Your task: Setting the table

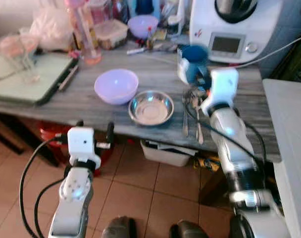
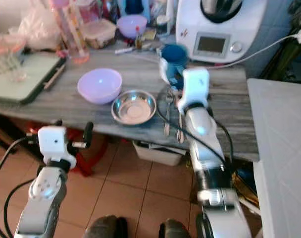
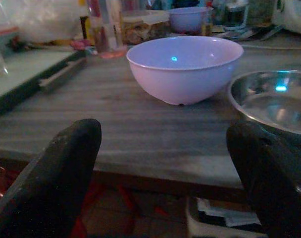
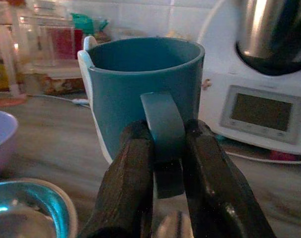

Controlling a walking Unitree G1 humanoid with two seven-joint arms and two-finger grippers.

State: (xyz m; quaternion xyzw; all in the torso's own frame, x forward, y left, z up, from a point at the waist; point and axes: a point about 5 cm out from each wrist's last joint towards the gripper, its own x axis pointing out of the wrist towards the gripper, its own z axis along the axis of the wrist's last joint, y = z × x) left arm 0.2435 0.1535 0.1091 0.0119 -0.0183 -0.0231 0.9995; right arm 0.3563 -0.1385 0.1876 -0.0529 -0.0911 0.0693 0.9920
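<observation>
Right gripper (image 4: 163,148) clamped tight on the handle of the blue mug (image 4: 140,84), mug a little above the table (image 1: 155,74) at 1 o'clock from the steel bowl (image 1: 151,107). Purple bowl (image 1: 116,86) at 10 o'clock of it, cutlery (image 1: 191,116) at 3 o'clock. Left gripper (image 3: 165,168) wide apart, holding nothing, at the table edge.

A white kitchen machine (image 1: 234,27) with a small grey display stands at the far right of the counter, a white cable (image 1: 279,49) running off to its right. At the far left lie a green board (image 1: 29,79) and crumpled plastic bags (image 1: 49,27). Below, a white bin (image 1: 168,152) sits on the tiled floor (image 1: 135,193).
</observation>
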